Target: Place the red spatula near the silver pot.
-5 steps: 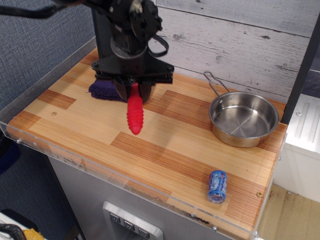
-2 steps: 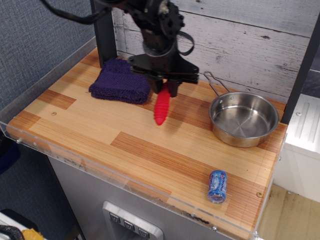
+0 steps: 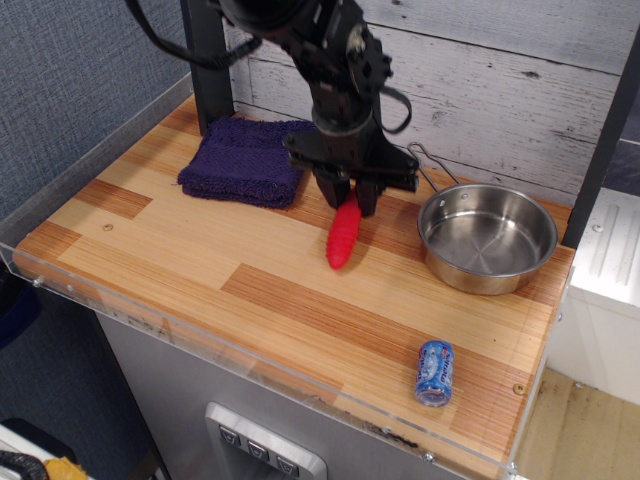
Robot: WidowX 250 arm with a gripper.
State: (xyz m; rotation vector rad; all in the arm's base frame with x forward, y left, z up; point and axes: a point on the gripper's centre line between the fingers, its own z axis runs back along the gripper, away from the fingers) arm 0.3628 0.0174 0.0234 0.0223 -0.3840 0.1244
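Note:
My gripper (image 3: 349, 203) is shut on the red spatula (image 3: 342, 238). Only the ribbed red handle shows, hanging down and forward from the fingers; its tip is close to or touching the wooden tabletop (image 3: 300, 300). The spatula's metal head is hidden inside the gripper. The silver pot (image 3: 487, 238) sits on the table to the right of the gripper, a short gap away, with its wire loop handle (image 3: 428, 165) pointing to the back left.
A folded purple cloth (image 3: 243, 161) lies at the back left, just left of the gripper. A small blue can (image 3: 435, 372) lies on its side near the front right edge. A clear plastic rim runs round the table, with a plank wall behind.
The gripper has carried the red spatula to the right, from over the purple cloth's edge to just left of the silver pot, and lowered it toward the table.

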